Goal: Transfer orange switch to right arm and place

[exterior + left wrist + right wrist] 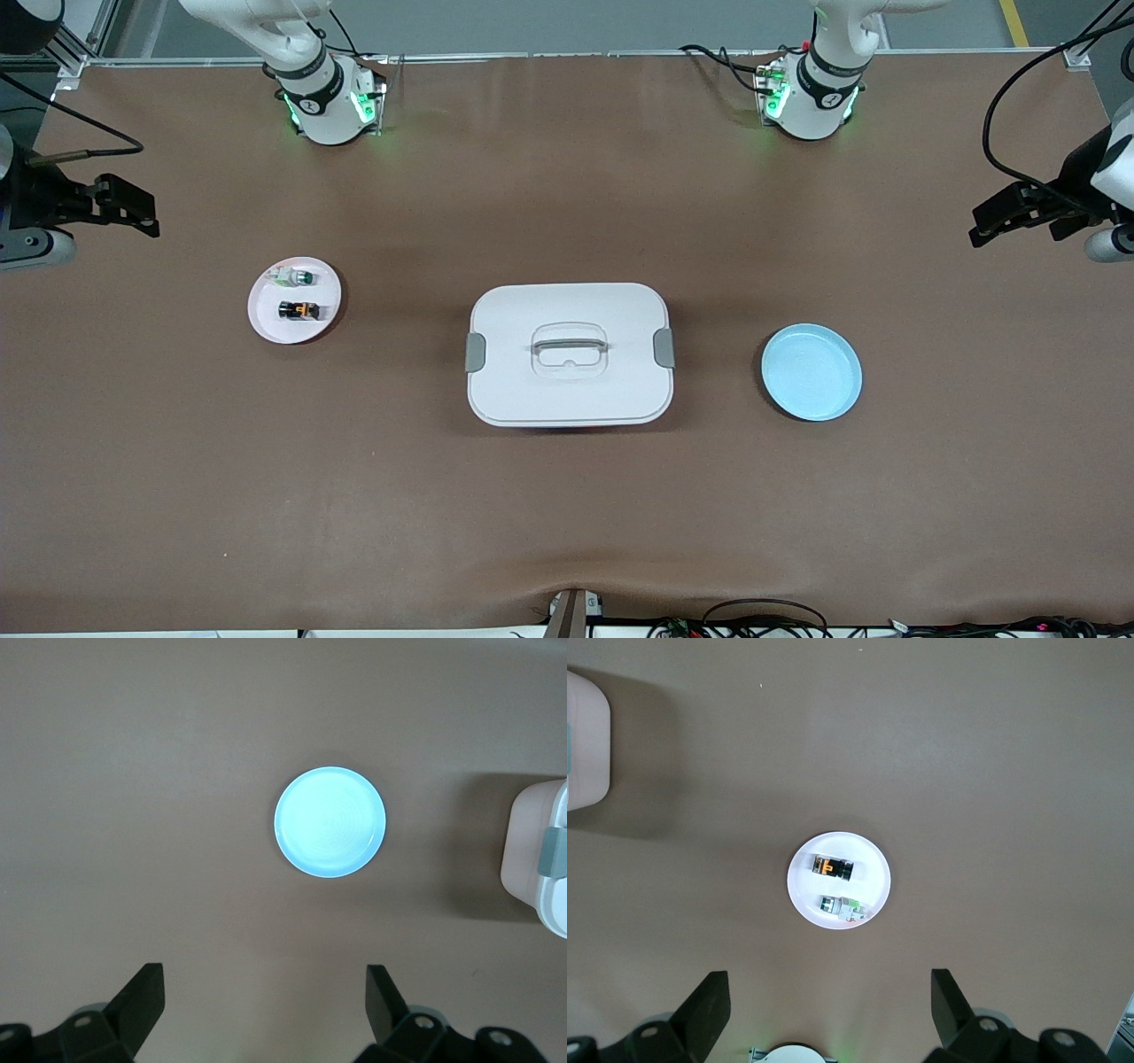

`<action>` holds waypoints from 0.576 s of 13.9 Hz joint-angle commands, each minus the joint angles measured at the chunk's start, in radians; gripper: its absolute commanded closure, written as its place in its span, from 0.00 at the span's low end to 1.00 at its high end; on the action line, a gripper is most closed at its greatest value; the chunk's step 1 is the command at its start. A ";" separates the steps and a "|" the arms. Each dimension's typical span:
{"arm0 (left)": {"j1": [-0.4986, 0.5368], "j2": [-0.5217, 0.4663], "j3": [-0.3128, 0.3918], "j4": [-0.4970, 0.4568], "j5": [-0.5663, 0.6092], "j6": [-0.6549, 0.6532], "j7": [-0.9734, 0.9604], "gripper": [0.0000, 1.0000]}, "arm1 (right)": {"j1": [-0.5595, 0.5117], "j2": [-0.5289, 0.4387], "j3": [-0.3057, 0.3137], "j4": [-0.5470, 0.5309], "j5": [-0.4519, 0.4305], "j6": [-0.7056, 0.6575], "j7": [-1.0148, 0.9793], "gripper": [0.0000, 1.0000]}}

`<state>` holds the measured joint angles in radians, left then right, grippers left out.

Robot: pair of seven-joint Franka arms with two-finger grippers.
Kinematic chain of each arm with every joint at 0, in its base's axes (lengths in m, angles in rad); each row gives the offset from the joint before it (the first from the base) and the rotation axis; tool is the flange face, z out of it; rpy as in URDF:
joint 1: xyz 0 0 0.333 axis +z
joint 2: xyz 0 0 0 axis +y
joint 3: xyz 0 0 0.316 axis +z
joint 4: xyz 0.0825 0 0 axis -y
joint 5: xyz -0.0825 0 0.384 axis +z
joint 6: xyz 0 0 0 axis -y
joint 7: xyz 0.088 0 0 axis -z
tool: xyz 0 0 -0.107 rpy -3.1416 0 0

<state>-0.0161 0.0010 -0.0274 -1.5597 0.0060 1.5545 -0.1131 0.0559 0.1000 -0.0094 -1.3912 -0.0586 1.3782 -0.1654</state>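
Aloft, both hands (261, 1010) (826, 1010) open, waiting.

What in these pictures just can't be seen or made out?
- Inside of the white lidded box: its closed lid hides it in the front view, and both wrist views cut the box off at an edge.
- Markings on the orange switch and the green-tipped part on the white plate: too small in every view.
- Left gripper and right gripper: both open, but the wrist views cut their bodies off at the edge.
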 commanded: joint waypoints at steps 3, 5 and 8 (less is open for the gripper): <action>-0.001 0.000 0.000 0.013 -0.020 -0.016 0.024 0.00 | -0.001 0.007 0.003 0.023 0.019 -0.005 0.017 0.00; 0.001 0.000 0.000 0.013 -0.037 -0.016 0.024 0.00 | 0.001 0.007 0.006 0.026 0.019 0.004 0.017 0.00; 0.001 0.000 0.000 0.013 -0.037 -0.016 0.023 0.00 | 0.002 0.007 0.006 0.026 0.022 0.004 0.018 0.00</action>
<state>-0.0163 0.0010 -0.0278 -1.5597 -0.0182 1.5545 -0.1131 0.0572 0.1000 -0.0052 -1.3896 -0.0547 1.3897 -0.1648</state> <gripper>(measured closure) 0.000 0.000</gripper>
